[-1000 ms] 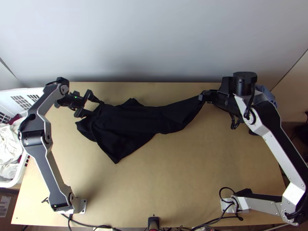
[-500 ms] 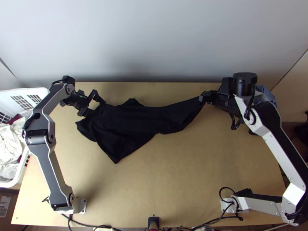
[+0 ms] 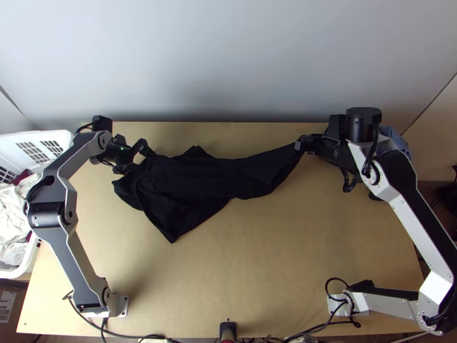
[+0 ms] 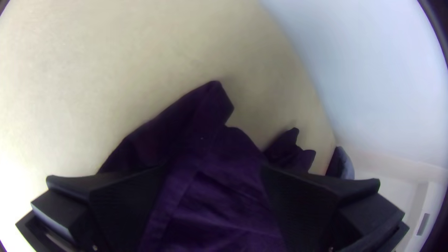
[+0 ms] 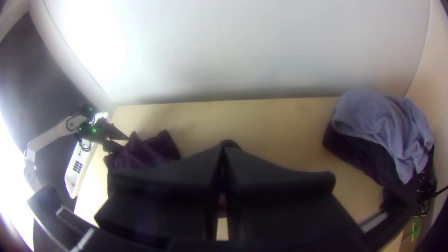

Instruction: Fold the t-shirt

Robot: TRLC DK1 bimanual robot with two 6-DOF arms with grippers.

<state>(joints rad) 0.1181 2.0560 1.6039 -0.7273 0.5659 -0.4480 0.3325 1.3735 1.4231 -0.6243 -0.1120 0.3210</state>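
Lying over the far half of your table [image 3: 274,268], the dark t-shirt [image 3: 188,183] is rumpled and uneven, not squared up. Its broader part sits toward your left arm's side, with one corner pointing back at you and a small peak toward the wall [image 3: 228,68]. From there it narrows into a band that runs across to your right gripper [image 3: 300,144], which pinches the tapered end. In the right wrist view you see those two fingers pressed together, with a bit of the cloth showing just past their tips.

At the shirt's other end, your left gripper [image 3: 143,160] has its fingers spread wide. In the left wrist view, you see the cloth running between them, and they hold none of it; you can't tell whether they touch it.

Farther out, beyond your right gripper near the table's far corner, a grey-blue cloth [image 5: 378,116] rests bunched on a dark cloth [image 5: 361,158]. At the opposite side of the table stands a white basket [image 3: 48,136] with pale laundry [image 3: 14,220] in it. Black cables [image 3: 128,334] trail along the table edge nearest you.
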